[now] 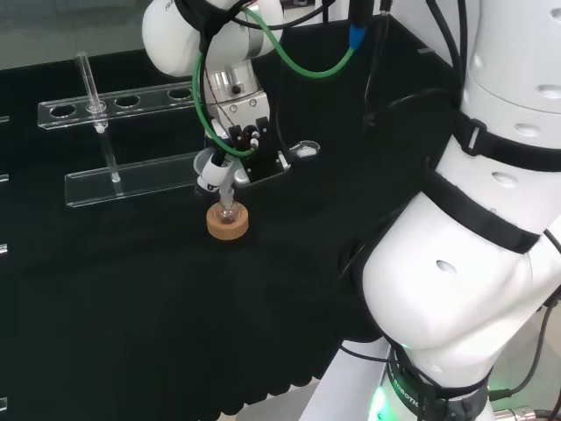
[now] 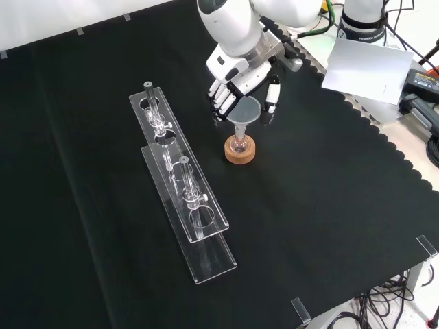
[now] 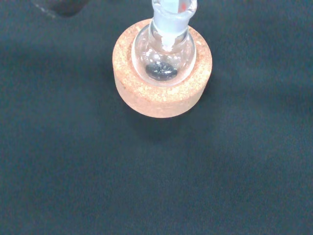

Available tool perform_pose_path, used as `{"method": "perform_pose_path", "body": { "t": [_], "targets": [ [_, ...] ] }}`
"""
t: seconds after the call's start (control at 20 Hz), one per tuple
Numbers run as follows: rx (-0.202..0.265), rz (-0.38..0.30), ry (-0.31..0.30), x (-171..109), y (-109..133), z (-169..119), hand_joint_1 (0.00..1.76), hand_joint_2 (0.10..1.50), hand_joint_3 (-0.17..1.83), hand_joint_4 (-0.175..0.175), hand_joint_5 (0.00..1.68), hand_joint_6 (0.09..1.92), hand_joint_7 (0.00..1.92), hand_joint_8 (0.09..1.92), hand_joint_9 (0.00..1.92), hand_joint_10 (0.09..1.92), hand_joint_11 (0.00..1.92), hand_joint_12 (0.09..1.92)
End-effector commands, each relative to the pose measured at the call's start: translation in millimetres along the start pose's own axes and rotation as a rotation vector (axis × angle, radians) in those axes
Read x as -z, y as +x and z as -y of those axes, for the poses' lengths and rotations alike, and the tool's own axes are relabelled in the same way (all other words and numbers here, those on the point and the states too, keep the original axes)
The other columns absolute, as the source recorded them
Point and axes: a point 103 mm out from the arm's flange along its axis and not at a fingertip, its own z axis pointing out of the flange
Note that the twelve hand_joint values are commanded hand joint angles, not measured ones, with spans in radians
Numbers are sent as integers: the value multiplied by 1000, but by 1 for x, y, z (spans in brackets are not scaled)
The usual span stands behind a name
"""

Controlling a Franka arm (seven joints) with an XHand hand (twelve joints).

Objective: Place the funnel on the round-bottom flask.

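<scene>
**Funnel seated over the flask, release pending**

Front view, left to right. One clear two-tier rack stands well to the left of the hand (image 2: pixel 236 86), with bare black cloth (image 2: pixel 329 205) between them. The hand hangs from the view's top, its fingers (image 2: pixel 221 99) on one side and thumb (image 2: pixel 272 96) on the other curled round the rim of the funnel (image 2: pixel 246 112). Directly beneath the hand, the funnel's stem runs down into the neck of the flask (image 2: pixel 239 144), which sits in a cork stand (image 2: pixel 239 152); the wrist view shows the stem tip inside the neck (image 3: pixel 168 29). The step in hand is judged to be the final seating. The next move calls for the fingers to part without tilting the funnel, then a straight lift. Right of the hand the cloth is bare as far as its scalloped edge (image 2: pixel 391 147), so room to withdraw is ample on that side.
</scene>
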Motion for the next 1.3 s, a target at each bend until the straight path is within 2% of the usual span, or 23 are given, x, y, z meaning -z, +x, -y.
{"method": "perform_pose_path", "body": {
  "t": [0.05,1.15,1.3],
  "targets": [
    [3,-1,4,0,0,1,755,937,-175,-71,372,357,169,741,482,665,303,1425],
    [9,-3,24,-3,2,2,717,901,-175,-78,331,151,21,714,392,697,246,1453],
    [14,-5,27,-3,3,2,713,900,-175,-77,329,130,2,591,352,699,223,1460]
  ]
}}
